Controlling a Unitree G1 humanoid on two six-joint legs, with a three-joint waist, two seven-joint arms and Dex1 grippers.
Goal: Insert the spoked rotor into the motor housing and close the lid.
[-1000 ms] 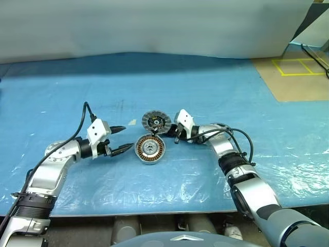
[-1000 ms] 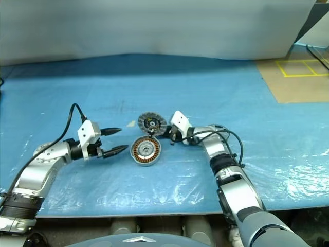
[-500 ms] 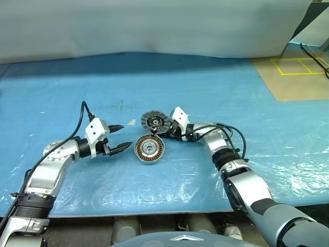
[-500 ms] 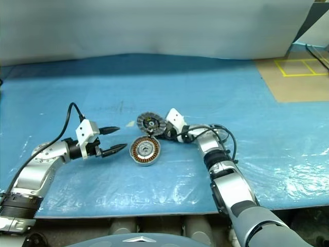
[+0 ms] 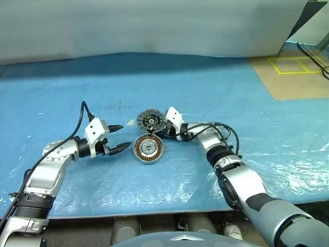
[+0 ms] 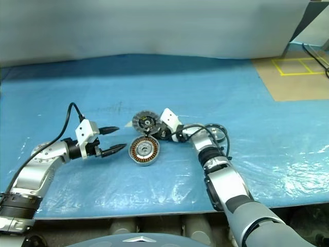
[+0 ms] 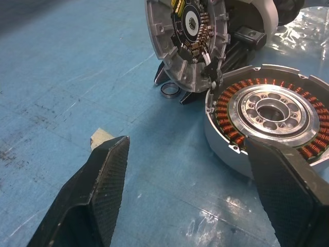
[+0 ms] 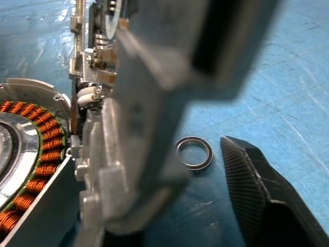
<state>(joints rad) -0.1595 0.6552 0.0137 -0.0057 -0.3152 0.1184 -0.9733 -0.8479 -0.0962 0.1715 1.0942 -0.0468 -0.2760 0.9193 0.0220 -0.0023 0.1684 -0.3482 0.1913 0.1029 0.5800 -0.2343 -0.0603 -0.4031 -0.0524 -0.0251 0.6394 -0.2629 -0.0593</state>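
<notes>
- Here, the blue plastic-covered table [image 5: 61,82] carries the parts near its middle, between the two arms.
- Motor housing [image 5: 148,148]: lies flat on the sheet, copper windings and pale hub facing up. In the left wrist view its rim sits just beside the far fingertip.
- Lid [image 5: 150,120]: stands on edge just behind the housing, tilted, its lower rim touching or nearly touching the housing's rim. The face turned to the left arm shows a dark centre with gold contacts.
- Left gripper [image 5: 122,138]: jaws spread wide, holding nothing, hovering just left of the housing with tips pointing at it. Both black fingers [image 7: 92,200] are clear of any part.
- Right gripper [image 6: 160,135]: at the lid from the right side. In the right wrist view the lid's edge stands between the fingers; one black finger [image 8: 252,195] is apart from the lid with blue sheet visible between. Jaws partly open; firm grip cannot be confirmed.
- Small metal ring [image 8: 194,152]: lies flat on the sheet beside the lid's base.
- Small pale scrap [image 7: 101,138]: on the sheet, near the left fingertip.
</notes>
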